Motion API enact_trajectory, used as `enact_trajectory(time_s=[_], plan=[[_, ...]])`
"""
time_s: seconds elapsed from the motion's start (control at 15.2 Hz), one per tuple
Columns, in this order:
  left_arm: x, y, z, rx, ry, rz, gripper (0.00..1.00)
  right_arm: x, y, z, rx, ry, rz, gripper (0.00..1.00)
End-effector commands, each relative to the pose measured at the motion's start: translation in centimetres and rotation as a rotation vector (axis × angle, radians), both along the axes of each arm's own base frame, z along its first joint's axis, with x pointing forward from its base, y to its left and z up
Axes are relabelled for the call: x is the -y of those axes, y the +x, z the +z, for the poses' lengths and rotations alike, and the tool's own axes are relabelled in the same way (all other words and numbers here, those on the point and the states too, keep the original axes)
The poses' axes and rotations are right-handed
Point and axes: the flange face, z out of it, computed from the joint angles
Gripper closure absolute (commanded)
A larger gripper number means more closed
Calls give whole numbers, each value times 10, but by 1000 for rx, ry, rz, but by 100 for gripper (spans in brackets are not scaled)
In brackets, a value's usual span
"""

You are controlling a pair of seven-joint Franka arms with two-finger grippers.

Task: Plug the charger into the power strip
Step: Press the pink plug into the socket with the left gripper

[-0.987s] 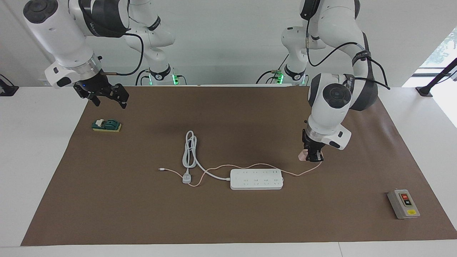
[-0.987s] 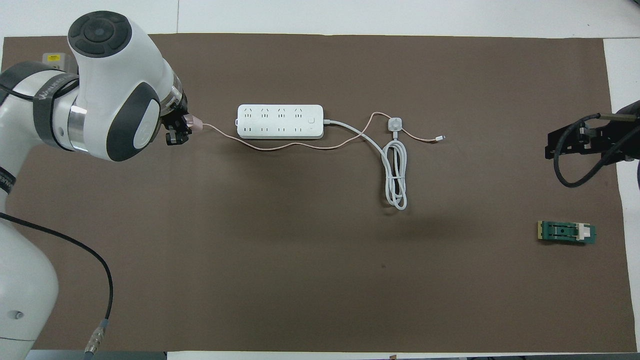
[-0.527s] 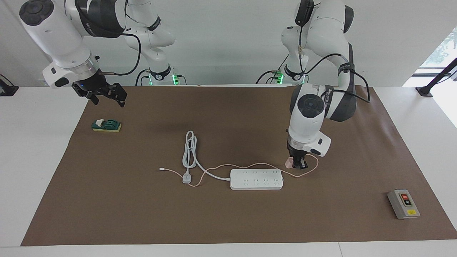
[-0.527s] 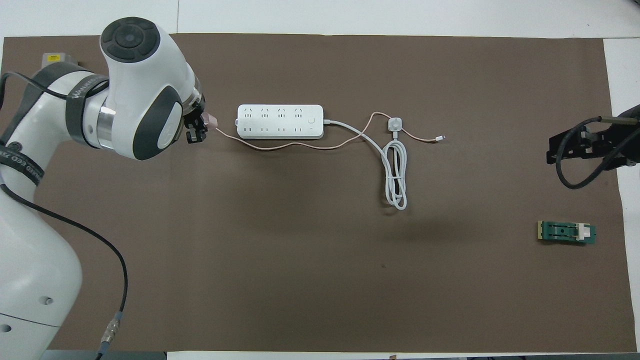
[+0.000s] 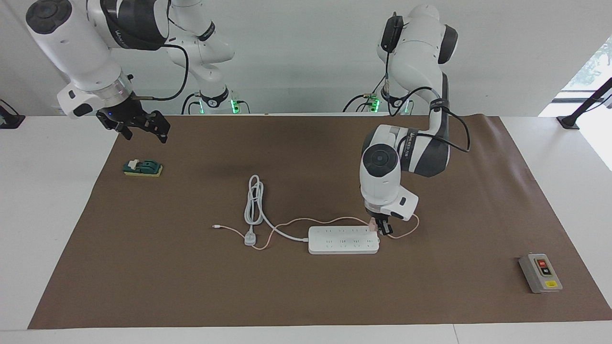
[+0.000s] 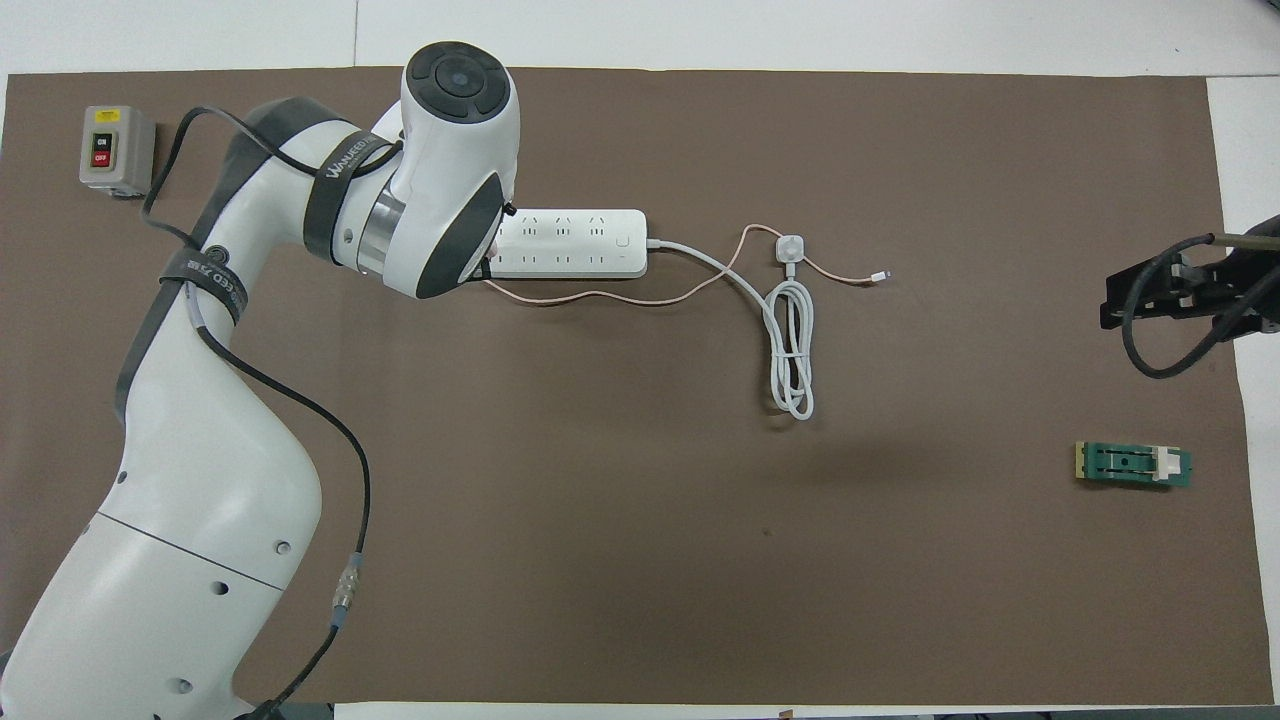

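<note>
Down at the power strip's end toward the left arm, the left gripper (image 5: pixel 381 228) holds the charger (image 5: pixel 372 221), a small pale-pink cube-shaped wall adapter, its fingers clamped on it just over the corner of the long flat white power strip (image 5: pixel 343 240); only a sliver of pink shows past the black fingers, the prongs are hidden, and whether they touch an outlet cannot be told. From overhead, the left arm's white wrist covers gripper, charger and that end of the power strip (image 6: pixel 575 243) alike. A thin pink cable (image 5: pixel 306 221) loops out at the gripper's 3 o'clock in the facing view, then runs along the strip's robot-side edge to a small connector tip (image 5: pixel 216 226) lying on the brown table mat (image 5: pixel 306 296). At the strip's 9 o'clock in that view lie its thick grey-white cord (image 5: pixel 254 200), coiled, and flat grey-white plug (image 5: pixel 250 238). The right gripper (image 5: pixel 146 131) waits in the air with jaws spread wide and empty, over the mat's edge at 12 o'clock from a green block on a yellow base (image 5: pixel 142 168); overhead it is cut off by the frame edge. A grey box with red and black buttons (image 5: pixel 540 273) sits at the strip's 4 o'clock, well apart.
</note>
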Motion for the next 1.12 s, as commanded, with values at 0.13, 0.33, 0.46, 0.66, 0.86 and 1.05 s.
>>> enact_trajectory(time_s=[0.13, 0.33, 0.46, 0.66, 0.86, 1.05], plan=[[2, 2, -1, -12, 33, 1, 100, 3, -5, 4, -3, 11, 11, 0], [1, -4, -11, -39, 49, -19, 100, 3, -5, 4, -3, 11, 11, 0], [6, -10, -20, -48, 55, -32, 100, 3, -5, 4, -3, 11, 11, 0], [8, -11, -19, -45, 54, -37, 100, 3, -5, 4, -3, 11, 12, 0], [7, -10, -19, -50, 52, -51, 100, 3, -5, 4, -3, 11, 11, 0], [8, -10, -22, -51, 51, -60, 100, 3, -5, 4, -3, 11, 11, 0]])
